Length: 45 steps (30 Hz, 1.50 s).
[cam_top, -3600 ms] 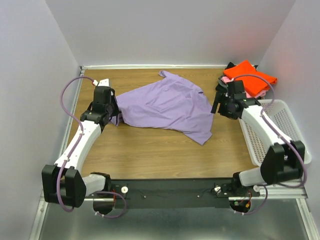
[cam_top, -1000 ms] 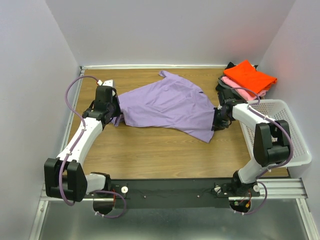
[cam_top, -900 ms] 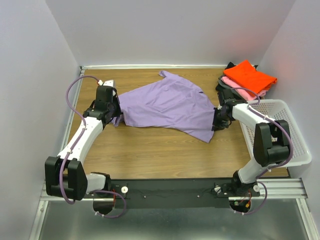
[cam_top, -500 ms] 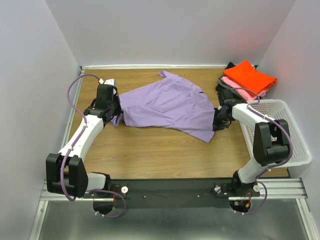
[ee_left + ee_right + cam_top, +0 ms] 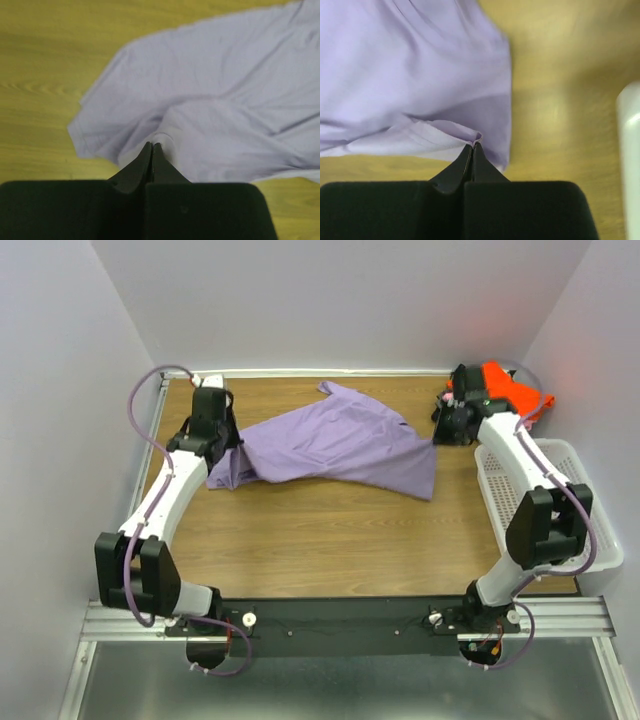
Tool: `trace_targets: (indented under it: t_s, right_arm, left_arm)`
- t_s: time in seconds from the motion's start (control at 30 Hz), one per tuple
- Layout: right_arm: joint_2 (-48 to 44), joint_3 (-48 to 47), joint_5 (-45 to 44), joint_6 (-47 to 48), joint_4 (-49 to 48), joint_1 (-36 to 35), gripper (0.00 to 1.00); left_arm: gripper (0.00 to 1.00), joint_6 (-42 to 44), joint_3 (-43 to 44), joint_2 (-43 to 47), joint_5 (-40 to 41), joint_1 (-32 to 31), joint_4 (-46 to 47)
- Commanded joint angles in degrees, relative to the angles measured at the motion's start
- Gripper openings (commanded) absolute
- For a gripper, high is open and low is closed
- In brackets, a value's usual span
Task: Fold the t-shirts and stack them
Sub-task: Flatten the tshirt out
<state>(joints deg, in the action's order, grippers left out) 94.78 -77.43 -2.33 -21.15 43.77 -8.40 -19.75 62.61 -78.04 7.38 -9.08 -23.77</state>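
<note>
From above, the lavender t-shirt [image 5: 340, 445] stretches across the far half of the counter [image 5: 330, 540] between the left fingers [image 5: 228, 445] and the right fingers [image 5: 438, 436]. A second ago the right fingers sat low at its near hem. Now they have carried that corner up and back, close to the folded orange-red t-shirt [image 5: 515, 390] beyond the basket [image 5: 590, 500]. The left arm has drawn back too.

In the left wrist view, the left fingers [image 5: 152, 150] are pressed together, pinching a ridge of lavender cloth [image 5: 215, 100].

In the right wrist view, the right fingers [image 5: 472, 149] pinch a hem fold of the shirt [image 5: 410, 65], and the picture is blurred.

With both ends gripped, the shirt looks ready to be spread flat. No fold has been made yet.
</note>
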Motion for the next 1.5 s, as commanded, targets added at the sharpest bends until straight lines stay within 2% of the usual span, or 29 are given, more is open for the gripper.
trace_targets:
  t_s: [0.0, 0.13, 0.17, 0.27, 0.3, 0.37, 0.47, 0.57, 0.67, 0.77, 0.9, 1.03, 1.27, 1.47]
  right_arm:
    - [2.68, -12.46, -3.39, 2.34, 2.99, 2.16, 0.01]
    - [8.91, -27.57, -3.04, 3.3, 3.43, 4.09, 0.01]
    - [10.23, -34.13, -2.77, 3.48, 3.6, 4.36, 0.01]
    - [14.63, -44.0, -2.51, 3.74, 3.96, 4.71, 0.01]
    - [16.21, -49.78, -2.25, 4.01, 3.96, 4.71, 0.01]
    - [17.18, -55.61, -1.89, 4.18, 3.78, 4.63, 0.01]
    - [16.58, -63.36, -2.15, 4.45, 3.08, 4.71, 0.01]
    - [10.97, -61.02, -1.8, 5.15, -1.91, 4.71, 0.01]
    - [2.47, -53.02, -1.45, 7.69, -11.39, 4.71, 0.01]
    - [-3.96, -48.27, -1.71, 9.1, -15.45, 4.63, 0.01]
    - [-10.82, -45.45, -2.15, 11.21, -18.62, 4.63, 0.01]
    - [-15.41, -45.97, -3.12, 12.62, -20.04, 4.71, 0.01]
    - [-17.35, -50.18, -4.44, 12.45, -20.92, 4.71, 0.01]
    - [-12.18, -52.3, -4.18, 12.27, -21.79, 4.71, 0.01]
  left_arm:
    - [0.0, 0.24, 10.14, -3.25, 6.68, 0.99, 0.3]
    - [0.0, -0.03, 22.97, -8.87, 8.62, 1.26, -0.57]
    - [0.0, 0.15, 28.65, -11.06, 8.71, 1.26, -0.84]
    - [0.0, 0.76, 36.68, -13.88, 9.32, 1.26, -1.1]
    - [0.0, 1.02, 41.93, -14.42, 9.32, 1.26, -1.63]
    - [0.0, 1.38, 48.79, -15.3, 9.32, 1.26, -2.42]
    - [0.0, 2.25, 52.52, -13.29, 8.45, 1.26, -2.07]
    - [0.0, 3.4, 50.52, -7.58, 8.01, 1.26, 2.13]
    - [0.0, 5.24, 41.67, 0.04, 7.3, 1.26, 9.77]
    - [0.0, 5.77, 35.68, 6.9, 5.81, 1.26, 13.38]
    - [0.0, 7.61, 30.66, 14.31, 2.39, 1.26, 15.15]
    - [0.0, 9.02, 28.45, 21.59, 2.2, 1.26, 14.72]
    - [0.0, 10.17, 29.15, 25.83, 2.03, 1.26, 12.61]
    - [0.0, 9.56, 28.62, 19.79, -0.61, 1.26, 12.08]
